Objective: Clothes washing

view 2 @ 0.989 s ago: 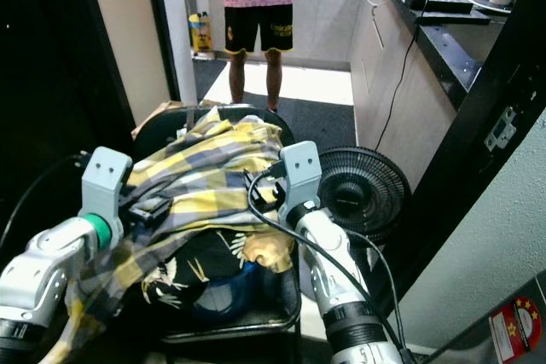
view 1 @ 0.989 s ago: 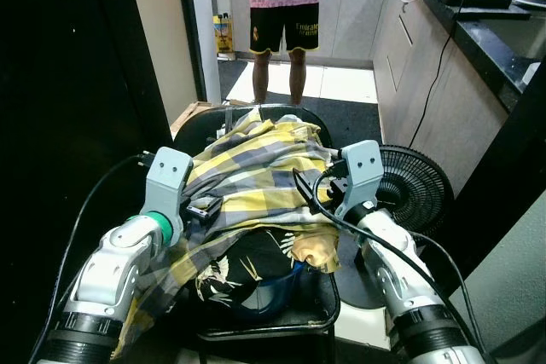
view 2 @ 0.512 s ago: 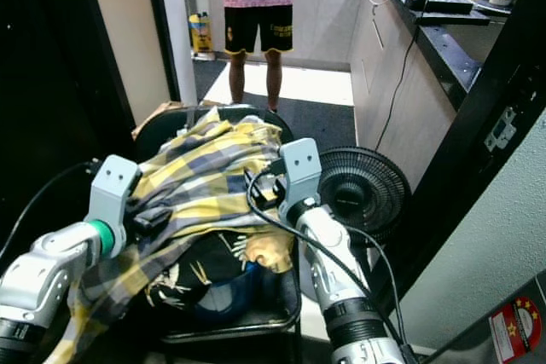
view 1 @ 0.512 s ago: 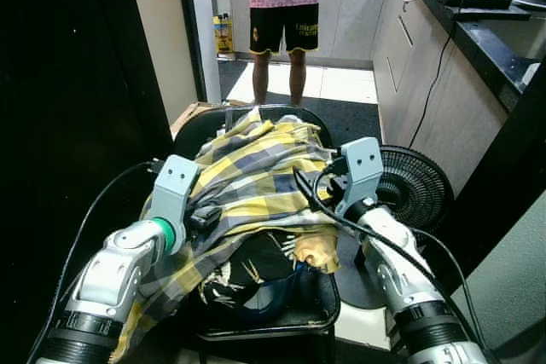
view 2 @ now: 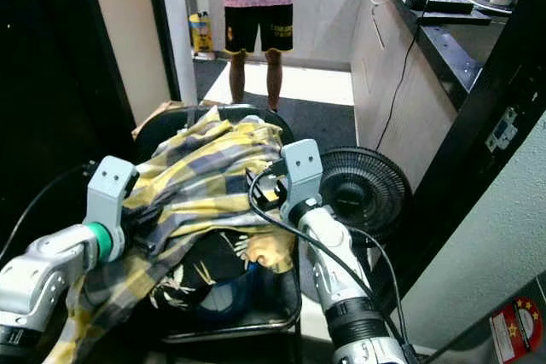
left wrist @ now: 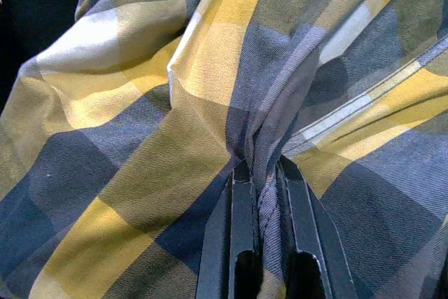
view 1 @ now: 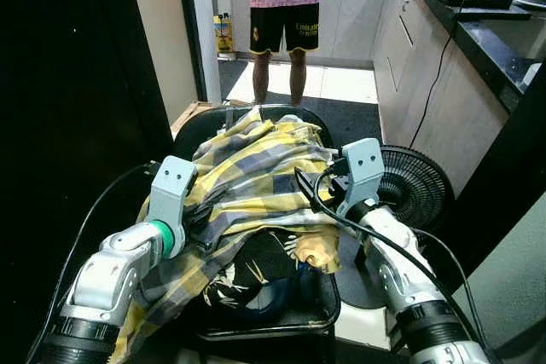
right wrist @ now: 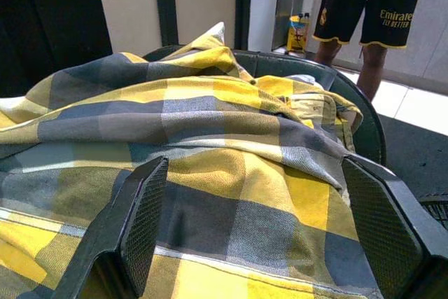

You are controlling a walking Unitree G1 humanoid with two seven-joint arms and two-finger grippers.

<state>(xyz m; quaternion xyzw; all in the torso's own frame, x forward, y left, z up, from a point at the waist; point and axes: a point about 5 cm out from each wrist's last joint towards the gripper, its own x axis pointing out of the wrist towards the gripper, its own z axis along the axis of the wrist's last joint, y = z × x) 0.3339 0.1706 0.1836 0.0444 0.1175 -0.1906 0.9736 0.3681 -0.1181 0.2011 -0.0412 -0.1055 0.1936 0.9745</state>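
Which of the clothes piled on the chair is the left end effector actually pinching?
The yellow and grey plaid shirt on top; the left end effector pinches a fold, unlike the black printed garment beneath.

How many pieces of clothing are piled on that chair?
3 that I can tell apart: a yellow plaid shirt on top, pinched by the left gripper; a black patterned garment underneath; something blue at the front. More may be hidden.

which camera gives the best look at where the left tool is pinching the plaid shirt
The left wrist view: the left tool has its black fingers shut on a bunched fold of the plaid shirt. In the eye views the tool's tips are buried in cloth on the chair.
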